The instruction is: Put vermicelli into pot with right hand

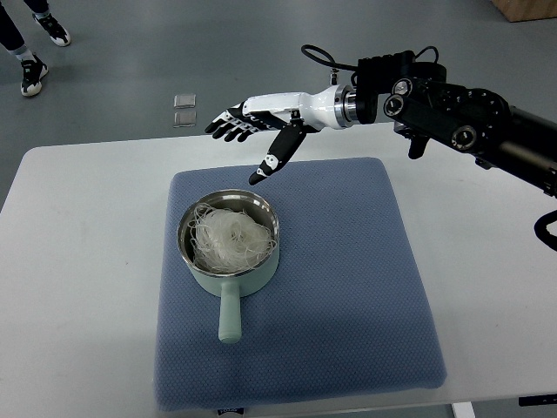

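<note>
A pale green pot [230, 248] with a steel rim and a handle pointing toward me sits on a blue mat [348, 287]. A white nest of vermicelli [230, 238] lies inside the pot. My right hand [252, 131] reaches in from the right and hovers above and behind the pot. Its fingers are spread flat and the thumb hangs down. It holds nothing.
The mat lies on a white table [78, 261]. Two small clear squares [184, 110] lie on the grey floor beyond the table. A person's feet [35, 52] show at the top left. A brown box corner [526, 9] is at the top right.
</note>
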Robot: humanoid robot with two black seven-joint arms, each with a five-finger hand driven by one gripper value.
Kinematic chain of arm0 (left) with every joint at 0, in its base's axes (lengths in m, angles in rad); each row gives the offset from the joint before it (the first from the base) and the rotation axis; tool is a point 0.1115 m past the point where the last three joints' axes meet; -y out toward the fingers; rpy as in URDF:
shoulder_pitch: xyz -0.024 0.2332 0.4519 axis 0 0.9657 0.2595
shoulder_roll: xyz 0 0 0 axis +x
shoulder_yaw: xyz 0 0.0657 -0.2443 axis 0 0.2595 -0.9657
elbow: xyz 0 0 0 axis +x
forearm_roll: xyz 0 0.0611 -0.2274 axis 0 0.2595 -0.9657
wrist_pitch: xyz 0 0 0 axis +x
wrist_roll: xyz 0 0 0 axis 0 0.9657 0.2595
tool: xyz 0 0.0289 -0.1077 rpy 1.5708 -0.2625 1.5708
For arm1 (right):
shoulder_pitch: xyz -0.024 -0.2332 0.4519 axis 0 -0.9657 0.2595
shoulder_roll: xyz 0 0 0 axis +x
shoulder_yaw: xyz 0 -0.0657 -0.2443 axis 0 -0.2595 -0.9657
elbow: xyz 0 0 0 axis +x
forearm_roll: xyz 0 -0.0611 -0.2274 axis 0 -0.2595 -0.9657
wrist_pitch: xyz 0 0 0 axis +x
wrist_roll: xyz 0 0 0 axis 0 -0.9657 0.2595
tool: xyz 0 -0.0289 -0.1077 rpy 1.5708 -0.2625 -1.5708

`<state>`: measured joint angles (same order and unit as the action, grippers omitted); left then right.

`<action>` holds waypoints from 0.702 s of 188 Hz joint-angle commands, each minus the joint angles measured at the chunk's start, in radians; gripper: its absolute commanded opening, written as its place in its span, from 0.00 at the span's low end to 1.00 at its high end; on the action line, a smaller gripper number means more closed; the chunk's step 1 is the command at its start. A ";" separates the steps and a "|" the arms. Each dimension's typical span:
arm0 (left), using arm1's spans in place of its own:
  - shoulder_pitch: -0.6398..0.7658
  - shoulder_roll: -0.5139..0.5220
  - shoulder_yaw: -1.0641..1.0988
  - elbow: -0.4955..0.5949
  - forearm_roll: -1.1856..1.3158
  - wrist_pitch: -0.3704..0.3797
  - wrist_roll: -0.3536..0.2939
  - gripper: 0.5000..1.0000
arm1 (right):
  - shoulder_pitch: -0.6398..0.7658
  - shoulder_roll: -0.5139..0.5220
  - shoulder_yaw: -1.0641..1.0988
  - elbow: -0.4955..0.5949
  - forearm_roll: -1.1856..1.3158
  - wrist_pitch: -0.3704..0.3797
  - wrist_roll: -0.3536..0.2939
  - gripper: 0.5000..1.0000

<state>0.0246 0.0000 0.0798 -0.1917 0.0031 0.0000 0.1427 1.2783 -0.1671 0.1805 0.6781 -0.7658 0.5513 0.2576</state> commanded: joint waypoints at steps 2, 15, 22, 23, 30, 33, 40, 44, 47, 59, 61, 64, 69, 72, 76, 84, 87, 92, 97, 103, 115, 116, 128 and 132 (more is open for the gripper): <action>0.000 0.000 0.000 0.000 0.000 0.000 0.000 1.00 | -0.050 -0.031 0.001 -0.017 0.155 -0.008 -0.024 0.83; 0.000 0.000 0.000 0.000 0.000 0.000 0.000 1.00 | -0.088 -0.049 0.007 -0.026 0.227 -0.019 -0.024 0.83; 0.000 0.000 0.000 0.000 0.000 0.000 0.000 1.00 | -0.115 -0.058 0.023 -0.034 0.276 -0.028 -0.024 0.83; 0.000 0.000 0.000 0.000 0.000 0.000 0.000 1.00 | -0.116 -0.058 0.024 -0.034 0.276 -0.028 -0.024 0.83; 0.000 0.000 0.000 0.000 0.000 0.000 0.000 1.00 | -0.145 -0.061 0.046 -0.045 0.322 -0.040 -0.024 0.83; 0.000 0.000 0.000 0.000 0.000 0.000 0.000 1.00 | -0.152 -0.061 0.054 -0.049 0.333 -0.042 -0.024 0.83; 0.000 0.000 0.000 0.000 0.000 0.000 0.000 1.00 | -0.181 -0.063 0.083 -0.061 0.373 -0.048 -0.024 0.83; 0.000 0.000 0.000 0.000 0.000 0.000 0.000 1.00 | -0.195 -0.063 0.099 -0.068 0.390 -0.048 -0.026 0.83; 0.000 0.000 0.000 0.000 0.000 0.000 0.000 1.00 | -0.200 -0.063 0.108 -0.069 0.399 -0.048 -0.026 0.83; 0.000 0.000 0.000 0.000 0.000 0.000 0.000 1.00 | -0.240 -0.065 0.155 -0.087 0.445 -0.048 -0.028 0.83; 0.000 0.000 0.000 0.000 0.000 0.000 0.000 1.00 | -0.247 -0.066 0.163 -0.091 0.454 -0.048 -0.028 0.83; 0.000 0.000 0.000 0.000 0.000 0.000 0.000 1.00 | -0.254 -0.066 0.169 -0.095 0.462 -0.048 -0.028 0.83; 0.000 0.000 0.000 0.000 0.000 0.000 0.000 1.00 | -0.273 -0.068 0.188 -0.103 0.483 -0.047 -0.029 0.83; 0.000 0.000 0.000 0.000 0.000 0.000 0.000 1.00 | -0.280 -0.068 0.194 -0.107 0.491 -0.047 -0.029 0.83; 0.000 0.000 0.000 0.000 0.000 0.000 0.000 1.00 | -0.290 -0.068 0.205 -0.115 0.507 -0.047 -0.031 0.83; 0.000 0.000 0.000 0.000 0.000 0.000 0.000 1.00 | -0.306 -0.066 0.221 -0.129 0.540 -0.047 -0.043 0.83; 0.000 0.000 0.000 0.000 0.000 0.000 0.000 1.00 | -0.313 -0.066 0.231 -0.137 0.560 -0.048 -0.054 0.83; 0.000 0.000 0.000 0.000 0.000 0.000 0.000 1.00 | -0.321 -0.065 0.240 -0.143 0.583 -0.048 -0.067 0.83; 0.000 0.000 0.000 0.000 0.000 0.000 0.000 1.00 | -0.333 -0.061 0.251 -0.149 0.629 -0.047 -0.090 0.83; 0.000 0.000 0.000 0.000 0.000 0.000 0.000 1.00 | -0.350 -0.060 0.260 -0.150 0.680 -0.045 -0.115 0.83; 0.000 0.000 0.000 0.000 0.000 0.000 0.000 1.00 | -0.382 -0.054 0.267 -0.150 0.773 -0.050 -0.155 0.83; 0.000 0.000 0.000 0.000 0.000 0.000 0.000 1.00 | -0.382 -0.054 0.267 -0.150 0.773 -0.050 -0.155 0.83; 0.000 0.000 0.000 0.000 0.000 0.000 0.000 1.00 | -0.392 -0.052 0.267 -0.153 0.845 -0.054 -0.169 0.83; 0.000 0.000 0.000 0.000 0.000 0.000 0.000 1.00 | -0.393 -0.052 0.267 -0.153 0.865 -0.059 -0.169 0.83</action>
<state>0.0245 0.0000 0.0798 -0.1917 0.0031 0.0000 0.1427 0.9063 -0.2230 0.4437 0.5282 -0.0148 0.5025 0.1151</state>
